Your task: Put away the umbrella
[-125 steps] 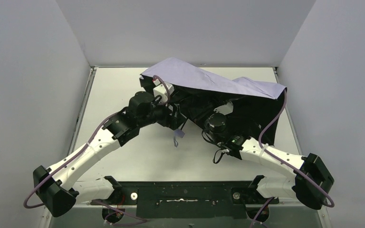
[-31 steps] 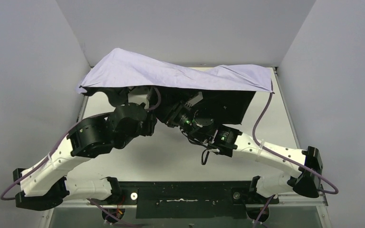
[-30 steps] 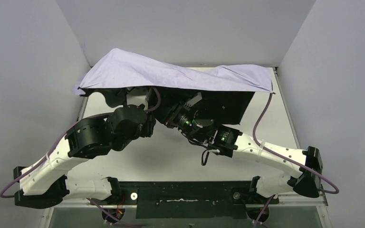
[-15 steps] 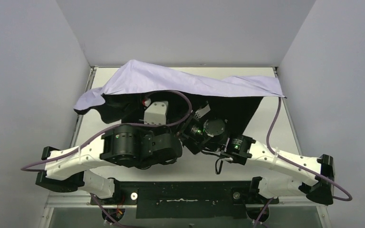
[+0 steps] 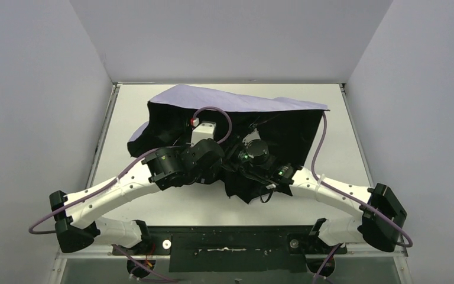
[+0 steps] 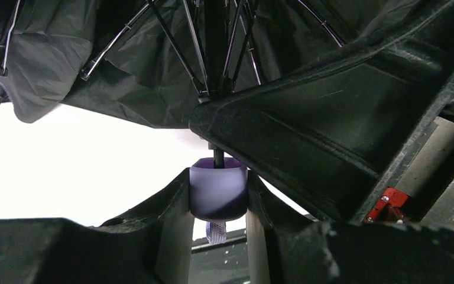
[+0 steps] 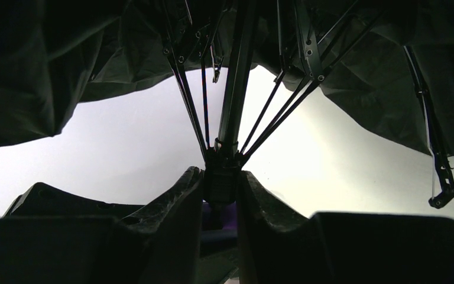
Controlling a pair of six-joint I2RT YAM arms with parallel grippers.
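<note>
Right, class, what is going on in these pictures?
A two-armed robot is handling a compact folding umbrella, lavender outside and black inside. The left tool is clamped on its lavender plastic handle, and the right tool grips the black runner on the shaft, where the thin ribs meet. The canopy droops half open behind both tools; it is not yet folded shut.

Left claw (image 6: 219, 198), right claw (image 7: 220, 184), both clamped.

Overhead view: even, diffuse light, sharp throughout; soft shadow beneath the umbrella (image 5: 236, 102) on the surface (image 5: 338, 127). Both wrist views: strongly backlit, with the bright surface washed out to white. Canopy underside very dark. Near jaws dim and out of focus.
</note>
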